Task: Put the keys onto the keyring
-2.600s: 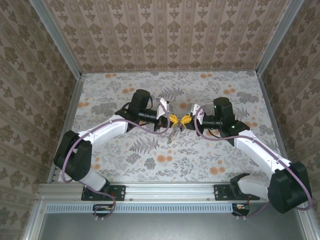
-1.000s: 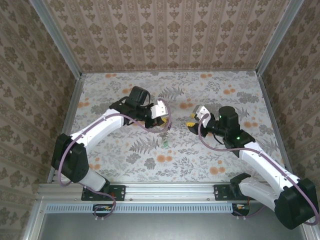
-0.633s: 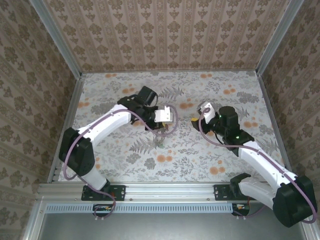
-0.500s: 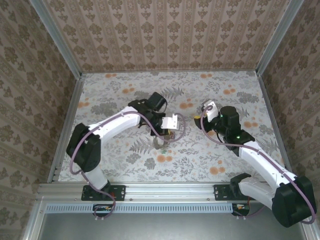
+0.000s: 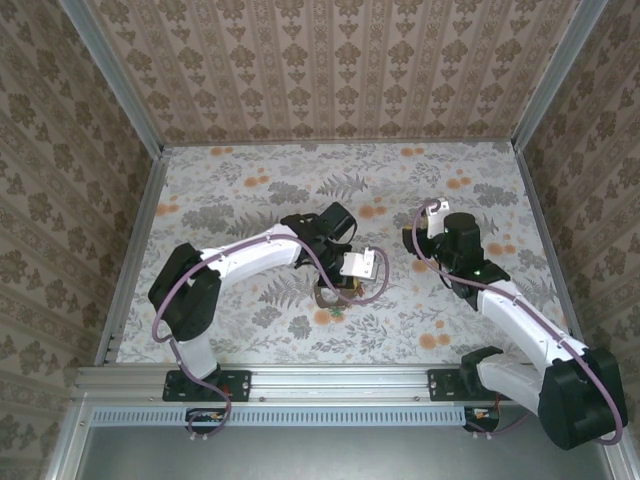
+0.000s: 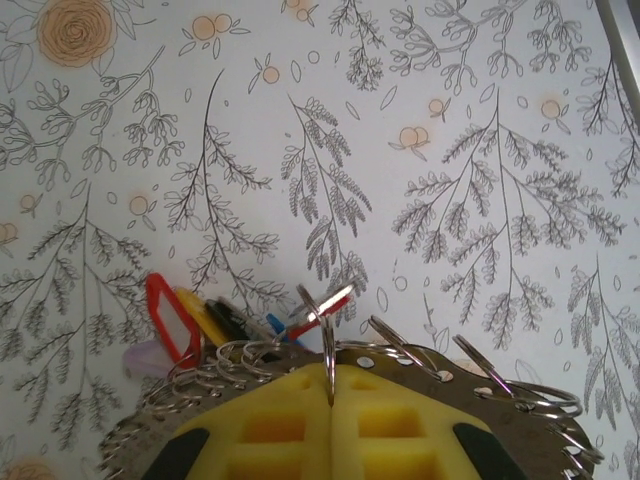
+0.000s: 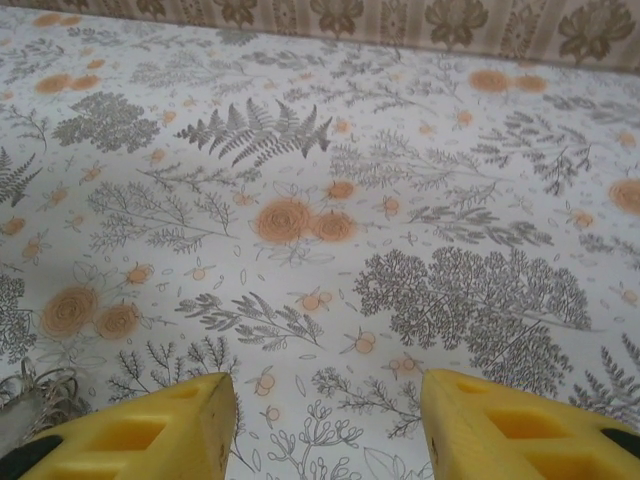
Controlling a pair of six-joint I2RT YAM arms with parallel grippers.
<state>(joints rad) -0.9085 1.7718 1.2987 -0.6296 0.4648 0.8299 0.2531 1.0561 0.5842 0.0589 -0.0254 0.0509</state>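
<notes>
Near the middle of the table [image 5: 220, 180], a little toward the arm bases, the left claw [image 5: 338, 286] points down at the flowered surface with the keyring [image 5: 326, 297] right at its tip. Seen from the left wrist, the left claw [image 6: 330, 372] is pressed fully together. Its two yellow fingers [image 6: 265, 425] meet along a single seam, and one thin wire loop of the keyring [image 6: 329, 345] stands upright, pinched in that seam. The rest of the keyring fans out to either side of the tip as a flat brownish plate rimmed with silvery loops, running along the front edge of the fingers from lower left to lower right.

The keys [image 6: 190, 318] sit in a bunch just left of the tip, ahead of the left-hand finger. A pale purple head is outermost, a red one and a yellow one lie beside it, and a dark one and a blue one come nearer the pinched loop. Whether each key is threaded on a loop cannot be told, nor whether the bunch touches the table.

Off to the right and farther back, the right claw [image 5: 415, 237] sits apart from the keyring, facing the back wall. From the right wrist, the right claw [image 7: 325, 425] stands wide, with bare table between its fingers and nothing gripped.
</notes>
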